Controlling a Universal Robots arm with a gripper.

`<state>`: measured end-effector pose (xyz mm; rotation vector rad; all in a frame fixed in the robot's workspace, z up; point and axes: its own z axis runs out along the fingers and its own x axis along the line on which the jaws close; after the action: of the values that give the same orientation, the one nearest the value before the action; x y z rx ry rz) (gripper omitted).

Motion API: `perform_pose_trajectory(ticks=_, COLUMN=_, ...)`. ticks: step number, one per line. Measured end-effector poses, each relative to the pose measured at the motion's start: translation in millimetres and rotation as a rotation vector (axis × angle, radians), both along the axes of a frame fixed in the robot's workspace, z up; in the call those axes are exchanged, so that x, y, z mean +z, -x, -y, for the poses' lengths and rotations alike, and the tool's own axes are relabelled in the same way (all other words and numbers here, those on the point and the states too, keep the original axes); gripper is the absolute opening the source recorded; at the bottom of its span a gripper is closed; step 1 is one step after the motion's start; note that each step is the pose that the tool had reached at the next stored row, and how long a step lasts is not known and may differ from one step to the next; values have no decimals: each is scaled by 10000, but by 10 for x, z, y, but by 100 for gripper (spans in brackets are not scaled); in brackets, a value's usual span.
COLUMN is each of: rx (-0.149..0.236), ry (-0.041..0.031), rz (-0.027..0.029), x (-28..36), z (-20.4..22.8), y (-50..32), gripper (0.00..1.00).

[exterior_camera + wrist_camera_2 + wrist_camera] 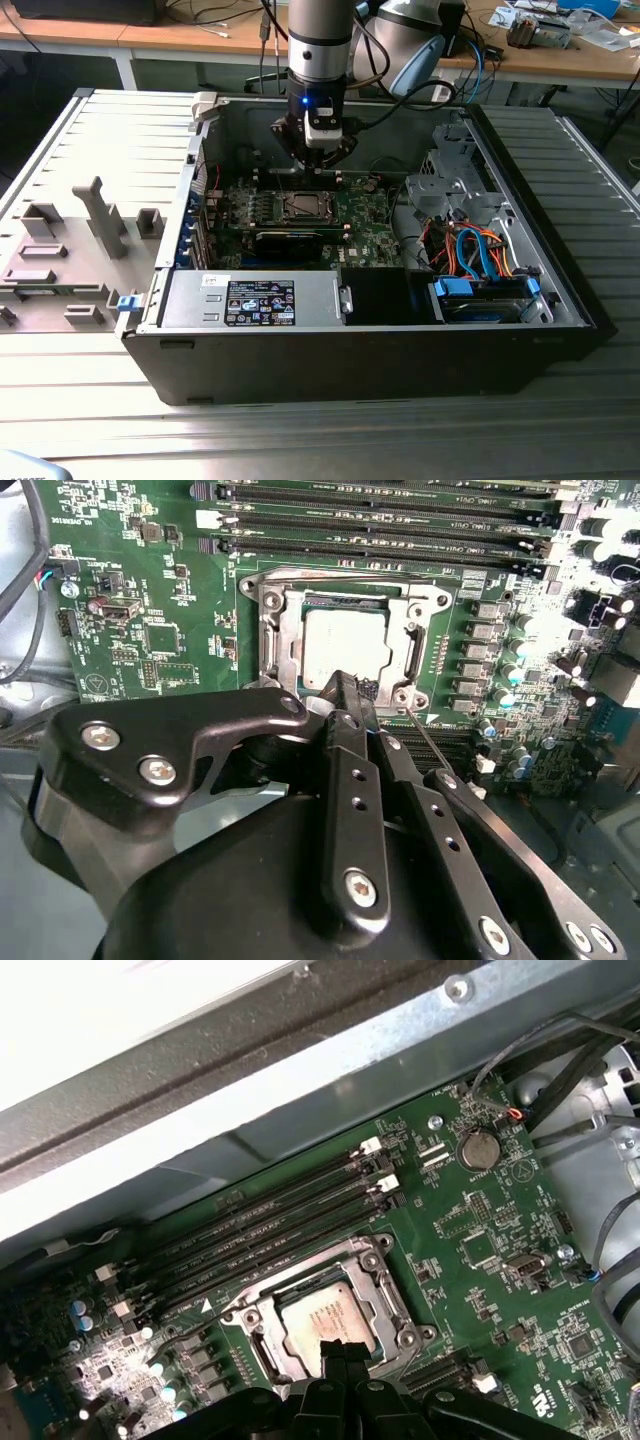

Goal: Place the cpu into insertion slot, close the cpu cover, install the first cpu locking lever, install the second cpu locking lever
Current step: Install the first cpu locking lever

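The cpu (345, 645) lies flat in the insertion slot (340, 602) on the green board, its dull silver top showing. The silver cpu cover (276, 640) lies down around it as a frame. A thin lever rod (430, 744) sticks out slantwise from one socket corner. My gripper (346, 688) hangs just over the socket's edge, fingertips together and holding nothing. In the first wrist view the cpu (325, 1317) sits just beyond the gripper (340, 1348). In the exterior view the gripper (318, 158) hovers above the socket (304, 207) inside the open case.
Long black memory slots (400, 525) run along one side of the socket. A long black card (290, 240) lies nearer the front, before the power supply box (250, 296). A drive cage with orange and blue cables (470, 258) fills the exterior view's right. Case walls (330, 1070) stand close.
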<state>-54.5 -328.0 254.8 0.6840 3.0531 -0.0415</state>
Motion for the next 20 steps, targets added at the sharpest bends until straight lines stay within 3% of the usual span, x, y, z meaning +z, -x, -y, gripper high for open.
perform_pose_trajectory(ticks=20, rx=638, ry=1, rz=0, x=0, z=0, y=0, gripper=11)
